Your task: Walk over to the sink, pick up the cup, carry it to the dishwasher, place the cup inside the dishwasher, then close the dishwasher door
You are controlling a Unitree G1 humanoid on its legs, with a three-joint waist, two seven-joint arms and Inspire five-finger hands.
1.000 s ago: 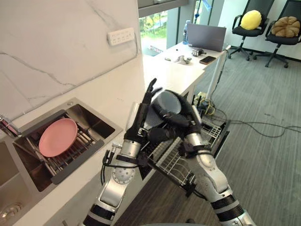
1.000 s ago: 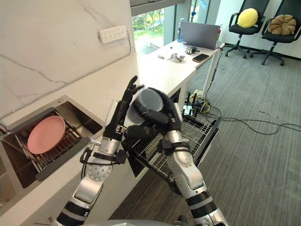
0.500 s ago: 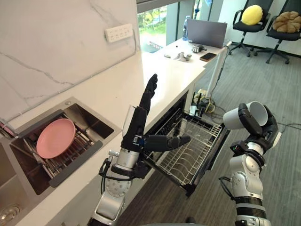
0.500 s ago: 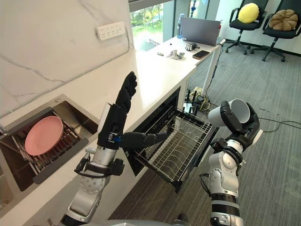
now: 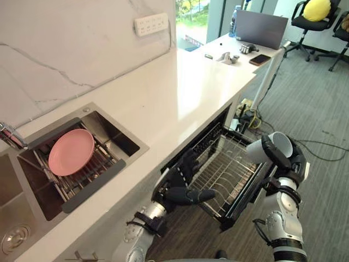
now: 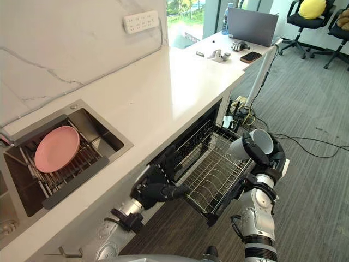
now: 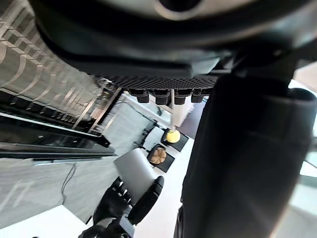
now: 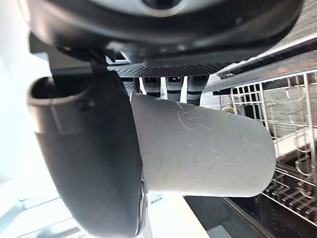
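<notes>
White stone counter runs along the wall on my left, with the sink sunk into it and a pink plate lying on the grid inside. Under the counter's edge the dishwasher stands open, its wire rack pulled out over the grey floor

A second ago both my hands met around the cup, high in front of me. Since then they have parted. My right robot hand has swung out to the right and taken the cup with it. My left robot hand let go, went up flat, and has now dropped low by the near corner of the rack. Its fingers are loosely spread and hold nothing

The right robot hand has fingers and thumb curled round the cup. It lies on its side, mouth turned away from the rack, near the rack's outer side. The right wrist view shows that wrap clearly, with the rack's wires past the cup

So I judge the cup now rests with one hand alone and the carry is nearly over. What is left is to bring the cup over the rack, set it among the wires, let go, then close the dishwasher
</notes>
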